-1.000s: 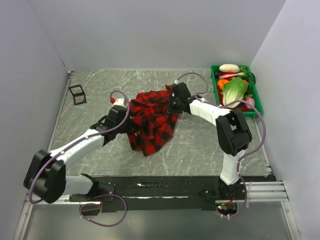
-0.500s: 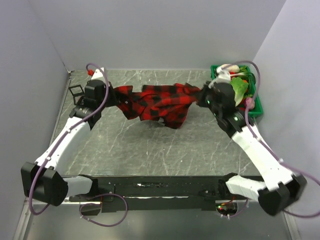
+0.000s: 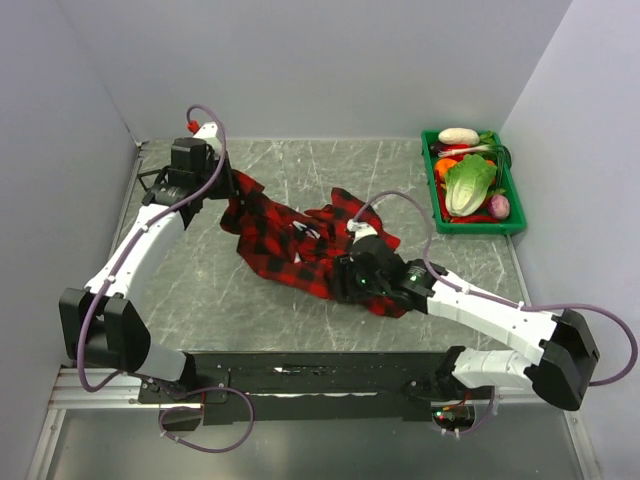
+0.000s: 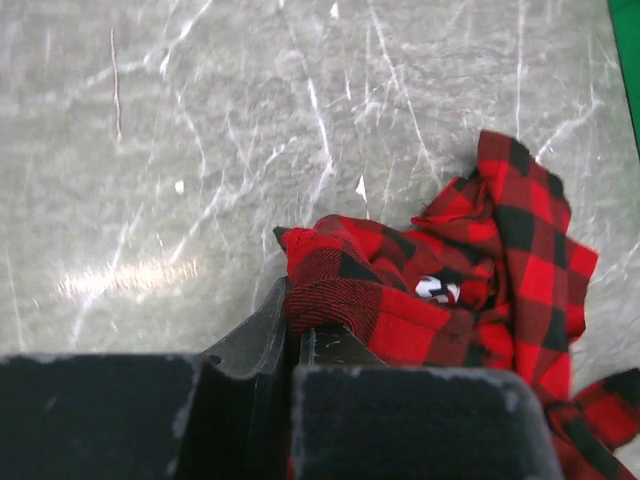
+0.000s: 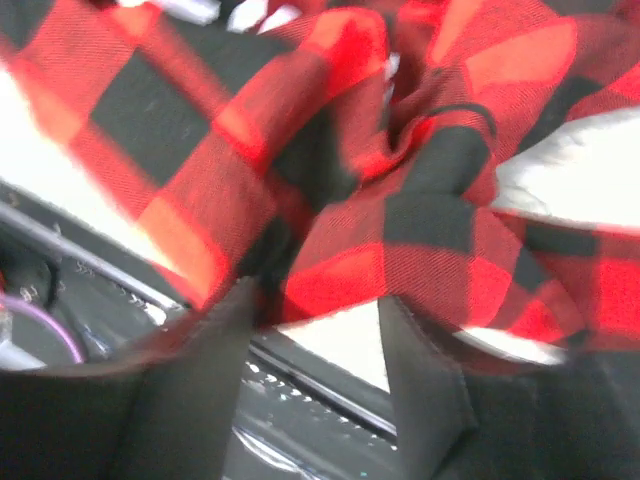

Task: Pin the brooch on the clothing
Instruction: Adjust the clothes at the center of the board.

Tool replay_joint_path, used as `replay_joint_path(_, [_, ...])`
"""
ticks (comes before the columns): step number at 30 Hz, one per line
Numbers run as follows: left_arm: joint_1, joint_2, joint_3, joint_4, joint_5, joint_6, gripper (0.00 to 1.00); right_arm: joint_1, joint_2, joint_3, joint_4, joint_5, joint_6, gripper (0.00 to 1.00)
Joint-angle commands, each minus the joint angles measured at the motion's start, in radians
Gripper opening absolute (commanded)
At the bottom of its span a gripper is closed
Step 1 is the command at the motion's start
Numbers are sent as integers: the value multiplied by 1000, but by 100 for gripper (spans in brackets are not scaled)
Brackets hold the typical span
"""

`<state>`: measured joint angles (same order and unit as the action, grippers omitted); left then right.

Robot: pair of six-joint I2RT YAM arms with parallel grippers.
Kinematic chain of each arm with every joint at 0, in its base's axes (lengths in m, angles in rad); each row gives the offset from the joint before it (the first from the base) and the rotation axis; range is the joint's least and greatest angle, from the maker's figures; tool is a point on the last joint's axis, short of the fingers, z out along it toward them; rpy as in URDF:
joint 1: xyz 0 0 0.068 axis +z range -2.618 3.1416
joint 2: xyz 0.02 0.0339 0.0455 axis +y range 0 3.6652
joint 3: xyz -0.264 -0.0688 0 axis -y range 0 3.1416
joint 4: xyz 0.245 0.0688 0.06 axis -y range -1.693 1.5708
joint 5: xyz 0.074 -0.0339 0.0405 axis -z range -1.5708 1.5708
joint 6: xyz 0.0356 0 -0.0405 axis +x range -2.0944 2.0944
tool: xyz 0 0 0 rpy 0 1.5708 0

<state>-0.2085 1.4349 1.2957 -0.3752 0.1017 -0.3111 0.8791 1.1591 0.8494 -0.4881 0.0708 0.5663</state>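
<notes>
The clothing (image 3: 290, 240), a red-and-black plaid shirt, lies crumpled across the middle of the table. My left gripper (image 3: 222, 188) is shut on its far-left corner; the left wrist view shows a fold of the clothing (image 4: 520, 260) pinched at that gripper (image 4: 300, 325), with a small white patch (image 4: 437, 290) deeper in the folds. My right gripper (image 3: 352, 280) hovers at the shirt's near edge. In the right wrist view the gripper (image 5: 320, 305) is open, and the hem of the clothing (image 5: 300, 130) hangs just past the fingertips (image 5: 415, 330). The brooch is out of view.
A green tray (image 3: 436, 212) of vegetables stands at the back right corner. A small black wire-frame cube (image 3: 150, 178) sits at the back left, partly behind my left arm. Grey walls close in the table on three sides.
Half a second ago both grippers held the shirt stretched across the back. The right gripper has since opened and swung to the near middle; the shirt has dropped onto the table.
</notes>
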Motion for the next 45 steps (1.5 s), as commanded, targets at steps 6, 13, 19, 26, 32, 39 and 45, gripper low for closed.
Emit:
replay_joint_path(6, [8,-100,-47,-10,53,184,1,-135,137,244,140,52,-126,85])
replay_joint_path(13, [8,-157,-153,5,18,167,1,-264,476,526,71,101,-175,86])
replay_joint_path(19, [8,-156,-174,13,-14,156,1,-296,674,652,20,175,-192,87])
replay_joint_path(26, [8,-140,-165,15,-52,158,1,-301,769,668,-40,165,-125,74])
replay_joint_path(32, [18,-81,-18,-11,-73,158,1,-304,616,508,-53,218,-91,18])
replay_joint_path(39, [17,122,276,-62,-71,159,1,-255,397,256,-93,166,-60,9])
replay_joint_path(45, [15,367,560,-134,-1,190,1,-71,176,73,-90,100,47,21])
